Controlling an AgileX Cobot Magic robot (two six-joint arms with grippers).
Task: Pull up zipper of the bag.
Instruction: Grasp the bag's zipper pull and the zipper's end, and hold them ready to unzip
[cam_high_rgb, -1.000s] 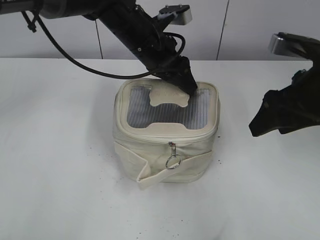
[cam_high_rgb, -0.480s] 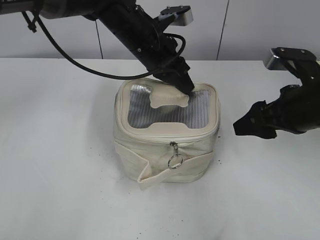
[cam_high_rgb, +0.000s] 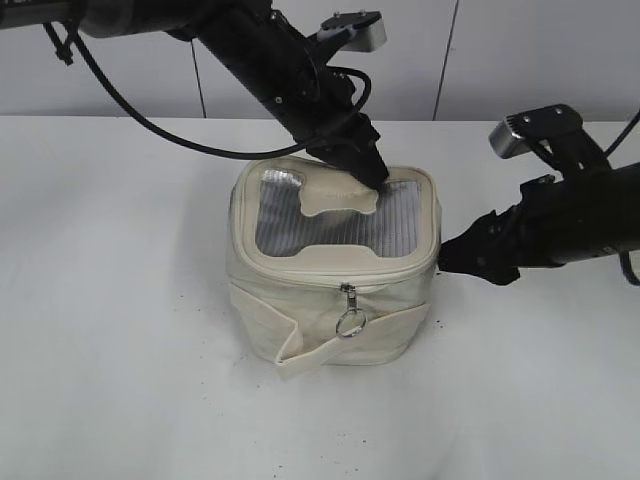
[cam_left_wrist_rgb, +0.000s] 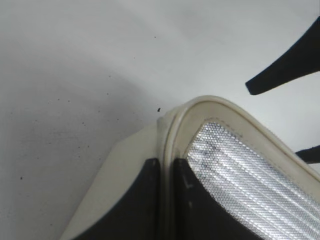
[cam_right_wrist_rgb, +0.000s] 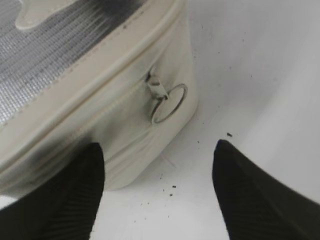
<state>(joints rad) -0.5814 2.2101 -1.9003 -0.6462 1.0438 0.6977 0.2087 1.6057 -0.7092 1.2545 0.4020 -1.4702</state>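
The cream boxy bag (cam_high_rgb: 300, 300) stands mid-table, its grey ribbed window (cam_high_rgb: 330, 225) and bone-shaped patch (cam_high_rgb: 338, 196) facing up. The zipper track runs under the top rim. One silver slider with a ring pull (cam_high_rgb: 348, 310) hangs on the front face above the flat strap (cam_high_rgb: 315, 350); another shows in the right wrist view (cam_right_wrist_rgb: 167, 102), on the bag's right side. My left gripper (cam_high_rgb: 368, 174) is shut on the bag's far top rim (cam_left_wrist_rgb: 166, 195). My right gripper (cam_high_rgb: 458, 258) is open and empty beside the bag's right side, its jaws (cam_right_wrist_rgb: 157, 170) just short of the ring pull there.
The white table (cam_high_rgb: 120, 350) carries small dark specks near the bag (cam_right_wrist_rgb: 172, 187). A pale wall stands behind the table. My right gripper's finger tips show at the right edge of the left wrist view (cam_left_wrist_rgb: 285, 67).
My right gripper has moved left and down, from the right edge to just beside the bag's right side. The left gripper closed on the top rim, then held still.
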